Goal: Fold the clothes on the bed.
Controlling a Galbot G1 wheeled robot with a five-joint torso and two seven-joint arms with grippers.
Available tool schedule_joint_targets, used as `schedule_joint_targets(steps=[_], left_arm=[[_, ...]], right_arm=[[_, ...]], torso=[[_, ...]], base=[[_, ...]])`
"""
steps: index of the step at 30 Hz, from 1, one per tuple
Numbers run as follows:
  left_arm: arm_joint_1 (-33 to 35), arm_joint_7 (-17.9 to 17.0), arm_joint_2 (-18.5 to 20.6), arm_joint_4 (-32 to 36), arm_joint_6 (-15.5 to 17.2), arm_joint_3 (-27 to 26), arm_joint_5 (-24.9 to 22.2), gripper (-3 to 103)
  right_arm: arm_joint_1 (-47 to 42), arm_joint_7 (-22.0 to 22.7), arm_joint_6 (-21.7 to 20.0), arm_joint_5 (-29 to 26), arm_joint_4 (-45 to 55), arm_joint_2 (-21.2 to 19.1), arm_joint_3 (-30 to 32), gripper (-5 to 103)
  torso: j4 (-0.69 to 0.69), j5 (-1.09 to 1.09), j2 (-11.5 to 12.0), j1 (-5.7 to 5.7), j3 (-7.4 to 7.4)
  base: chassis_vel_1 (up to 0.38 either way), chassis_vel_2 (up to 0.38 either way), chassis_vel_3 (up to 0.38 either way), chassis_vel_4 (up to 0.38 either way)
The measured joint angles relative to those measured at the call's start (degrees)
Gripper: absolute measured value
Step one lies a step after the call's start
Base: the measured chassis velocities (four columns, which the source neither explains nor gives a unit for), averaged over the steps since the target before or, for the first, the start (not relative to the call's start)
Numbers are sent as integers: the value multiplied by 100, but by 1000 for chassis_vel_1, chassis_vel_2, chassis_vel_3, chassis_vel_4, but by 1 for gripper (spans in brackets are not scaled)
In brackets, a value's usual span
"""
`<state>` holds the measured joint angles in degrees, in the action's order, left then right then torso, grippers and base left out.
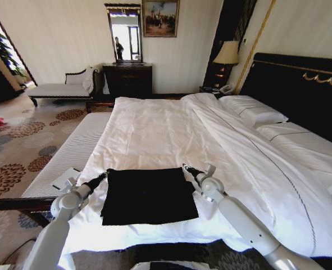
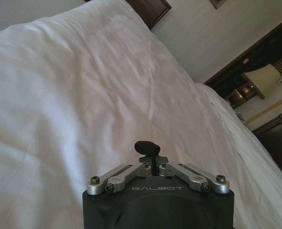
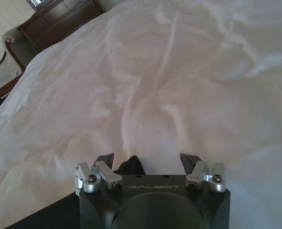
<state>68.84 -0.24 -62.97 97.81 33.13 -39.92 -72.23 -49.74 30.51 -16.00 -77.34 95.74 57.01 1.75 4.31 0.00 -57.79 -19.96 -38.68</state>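
Our left gripper (image 2: 147, 148) has its jaws together, pinched on a small black tuft of the T-shirt (image 1: 149, 195); the left wrist view shows this, while the head view only puts that gripper (image 1: 107, 174) at the shirt's far left corner. Our right gripper (image 3: 148, 161) has its jaws apart, a peak of black cloth rising between them without being clamped; the head view places it (image 1: 186, 168) at the far right corner. From the head view we see the shirt as a dark, roughly square folded shape lying flat near the foot of the bed (image 1: 154, 129), between our two arms, its lettering hidden. Both wrist views look past the jaws over wrinkled white duvet (image 2: 83, 95). The right wrist view catches a dark dresser (image 3: 64, 19).
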Motion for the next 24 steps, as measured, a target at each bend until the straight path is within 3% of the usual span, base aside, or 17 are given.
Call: schedule_joint_targets(steps=[3,7,13,24], left_arm=[[18,1,-4,4,-4,8,26,2],[44,6,-5,27,-9,5,37,2],[60,9,-4,34,-12,-14,43,2],[57,11,-42,38,-16,11,83,2]], right_arm=[[-94,36,-165,-165,82,46,17,93],[-106,101,-252,-244,60,84,-4,99],[-49,229,-350,-564,79,164,32,100],[-89,217,-453,-451,-12,195,-105,103]], torso=[[-1,-1,0,0,0],[0,0,0,0,0],[-1,0,0,0,0],[0,0,0,0,0]], base=[[0,0,0,0],[0,0,0,0],[0,0,0,0],[0,0,0,0]])
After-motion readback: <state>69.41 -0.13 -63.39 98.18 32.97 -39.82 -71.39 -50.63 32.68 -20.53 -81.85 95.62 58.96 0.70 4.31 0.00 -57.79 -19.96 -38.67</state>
